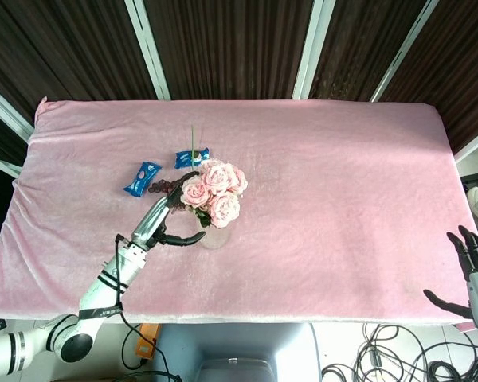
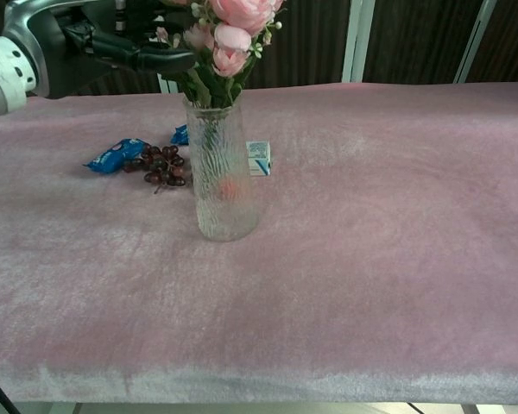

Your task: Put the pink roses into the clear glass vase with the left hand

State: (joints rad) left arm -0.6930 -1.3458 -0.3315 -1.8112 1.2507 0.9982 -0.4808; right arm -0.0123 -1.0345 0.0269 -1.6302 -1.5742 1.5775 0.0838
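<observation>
The pink roses [image 1: 213,192] stand with their stems inside the clear glass vase [image 2: 221,172] on the pink cloth; their blooms [image 2: 233,26] rise above its rim. My left hand [image 1: 164,219] is just left of the vase with its fingers spread, holding nothing and apart from the stems. In the chest view the same left hand [image 2: 125,45] is at the upper left, beside the flowers. My right hand [image 1: 472,270] hangs with fingers spread off the table's right front corner, holding nothing.
Two blue snack packets [image 1: 142,177] [image 1: 191,157] and a bunch of dark grapes [image 2: 160,166] lie behind and left of the vase. A small white box [image 2: 258,158] sits just behind it. The table's front edge [image 2: 259,379] runs close below.
</observation>
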